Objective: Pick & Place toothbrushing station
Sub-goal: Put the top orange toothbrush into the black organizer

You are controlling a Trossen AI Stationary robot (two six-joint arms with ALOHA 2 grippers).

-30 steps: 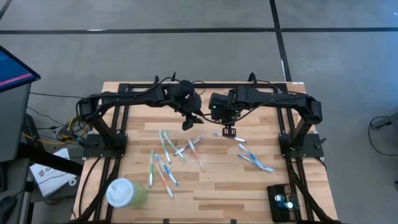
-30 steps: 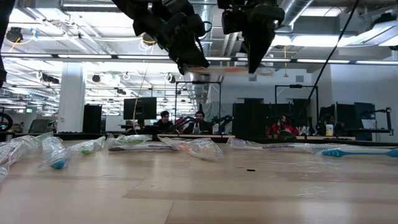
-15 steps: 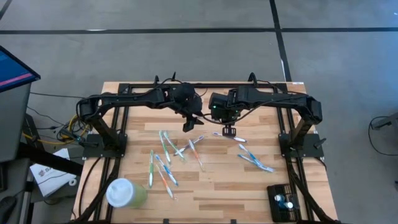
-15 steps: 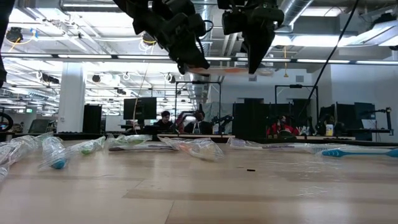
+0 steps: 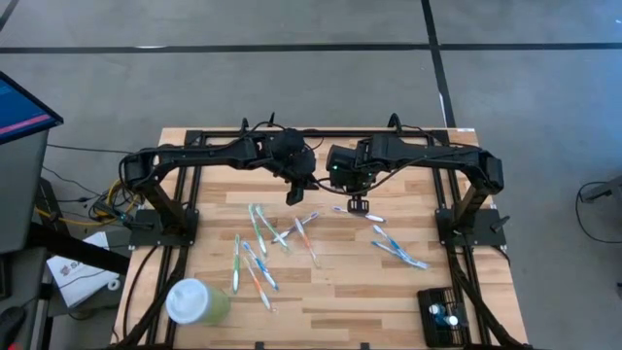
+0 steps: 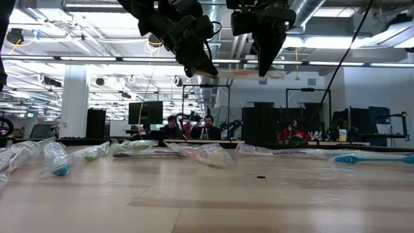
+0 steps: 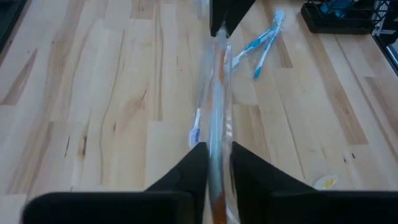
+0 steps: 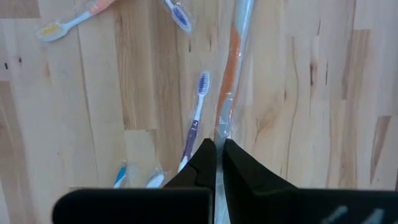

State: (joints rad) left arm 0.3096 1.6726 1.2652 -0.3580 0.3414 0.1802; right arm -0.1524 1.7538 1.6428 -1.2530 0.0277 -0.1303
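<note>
Seen from above, the wooden desk [image 5: 330, 292] carries both dark arms, which reach in from its 9 and 3 o'clock sides and meet near the 12 o'clock edge. The left tool [image 5: 294, 192] hangs above the desk just left of centre. In its own wrist view its two fingers [image 7: 193, 168] are closed on a wrapped orange toothbrush [image 7: 219, 99] in clear plastic, which runs out ahead of them with its far end at the other arm's dark tip. The right tool [image 5: 358, 205] sits close by, at 3 o'clock from the left one. Its fingers [image 8: 202, 163] are pressed together, and the clear wrap of the same orange brush lies pinched between them; a purple toothbrush [image 8: 194, 124] rests on the desk just beside that wrap.

The black brush holder [image 5: 446, 316] stands in the desk's 5 o'clock corner, well apart from both tools, with something small and blue in its top. A pale green cup [image 5: 194, 302] with a white lid stands in the 7 o'clock corner. Loose wrapped toothbrushes [image 5: 258, 255] are scattered between cup and centre, and a blue pair [image 5: 398, 251] lies toward 4 o'clock.

From desk height, both tools hang high above the wood, and people sit at workstations far behind.
</note>
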